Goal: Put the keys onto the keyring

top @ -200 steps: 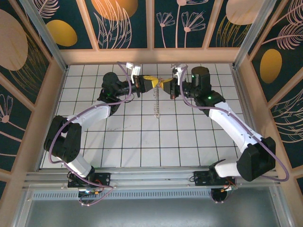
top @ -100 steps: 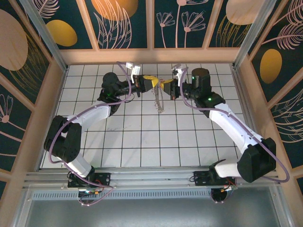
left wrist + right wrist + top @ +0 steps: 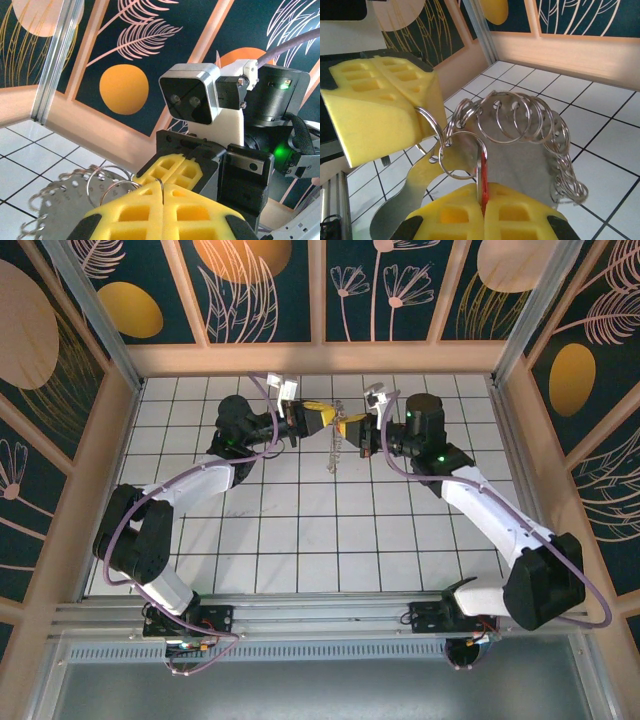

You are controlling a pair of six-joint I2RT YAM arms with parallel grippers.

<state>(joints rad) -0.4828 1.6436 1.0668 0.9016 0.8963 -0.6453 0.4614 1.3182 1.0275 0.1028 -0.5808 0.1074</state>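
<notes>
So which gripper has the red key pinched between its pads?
The right gripper: the red key sits edge-on between its yellow pads. The left gripper clamps only a silver loop of the keyring.

This is looking like a robotics lab's test cell rather than a home or a shop. Two white robot arms are sitting bolted to a metal rail at the edge of a white gridded table, with purple cables looping off them. Wooden framing and aluminium posts are boxing the table in, painted backdrop panels of leaves and orange discs are standing in for walls, and a small camera is riding on one wrist.
</notes>
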